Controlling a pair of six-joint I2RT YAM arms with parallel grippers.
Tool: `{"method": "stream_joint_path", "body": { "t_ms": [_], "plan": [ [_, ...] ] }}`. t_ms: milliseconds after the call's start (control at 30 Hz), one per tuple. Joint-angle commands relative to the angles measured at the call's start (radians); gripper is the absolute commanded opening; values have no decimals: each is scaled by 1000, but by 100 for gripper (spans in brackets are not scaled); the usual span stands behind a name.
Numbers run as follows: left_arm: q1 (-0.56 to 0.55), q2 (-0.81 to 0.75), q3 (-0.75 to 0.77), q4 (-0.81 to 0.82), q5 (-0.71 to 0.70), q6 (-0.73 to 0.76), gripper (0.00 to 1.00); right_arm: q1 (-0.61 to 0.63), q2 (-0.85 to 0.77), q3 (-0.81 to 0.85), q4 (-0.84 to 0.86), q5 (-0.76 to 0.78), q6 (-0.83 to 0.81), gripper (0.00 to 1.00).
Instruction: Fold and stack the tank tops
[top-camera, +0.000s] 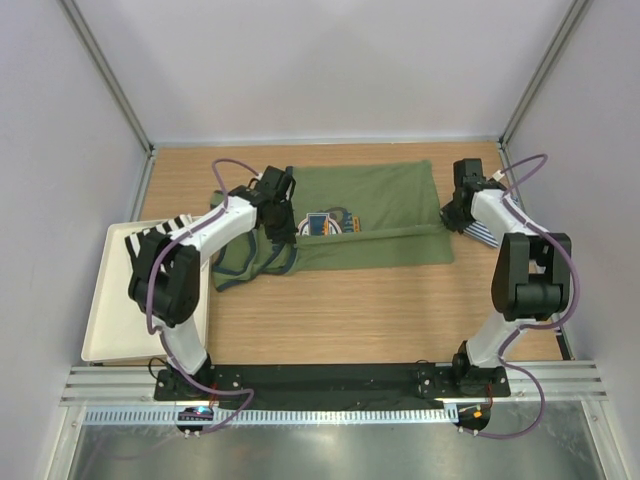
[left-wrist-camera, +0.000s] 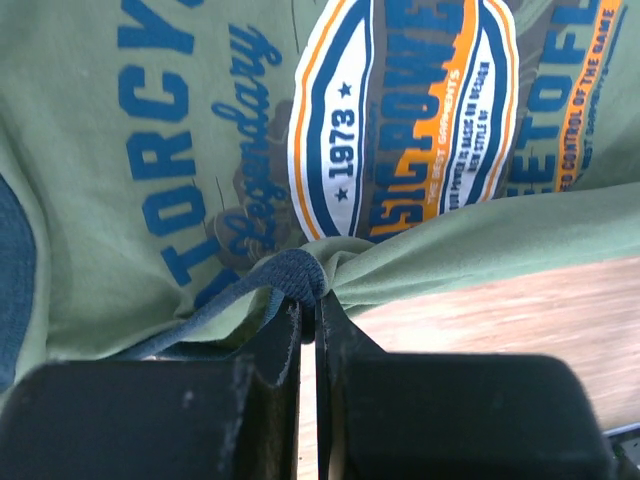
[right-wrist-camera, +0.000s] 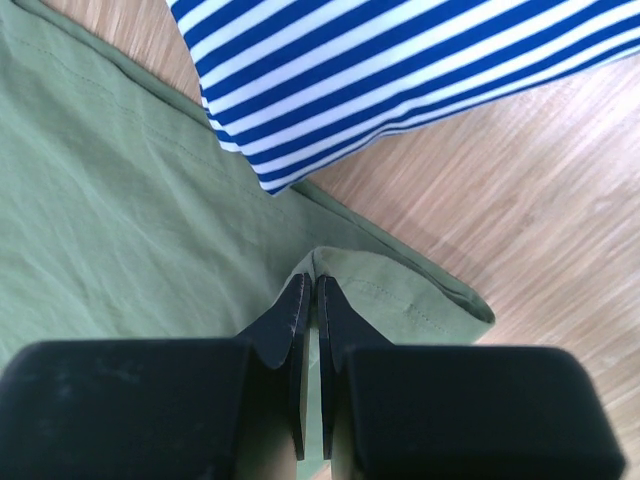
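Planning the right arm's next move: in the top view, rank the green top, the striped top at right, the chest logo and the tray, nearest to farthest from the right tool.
1. Green top: pinched in the right tool.
2. Striped top: just right of it.
3. Chest logo: mid-table, to the left.
4. Tray: far left.

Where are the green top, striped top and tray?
Olive green cloth tank top (top-camera: 390, 195), overhead view, plain body.
Navy-and-white striped cloth top (right-wrist-camera: 400, 70), right wrist view, stripes.
White rectangular tray (top-camera: 108, 318), overhead view, bare base.

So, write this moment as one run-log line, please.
left tool: shut on green tank top, navy trim | right tool: shut on its hem | striped tank top: beside right tool
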Motion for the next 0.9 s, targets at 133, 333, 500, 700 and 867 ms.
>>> {"method": "stream_joint_path", "body": {
  "t_ms": [133,333,500,700,867],
  "plan": [
    [28,58,92,-51,-34,34,0,-7,51,79,29,41,26,1],
    [46,90,128,-54,-34,43,0,-7,91,132,10,47,31,1],
    [66,116,156,-55,-34,45,0,-9,117,164,12,38,43,1],
    [83,148,204,-58,-32,51,0,-7,169,218,3,33,49,1],
    [97,199,262,-61,-26,51,0,-7,214,252,7,23,63,1]
  ]
}}
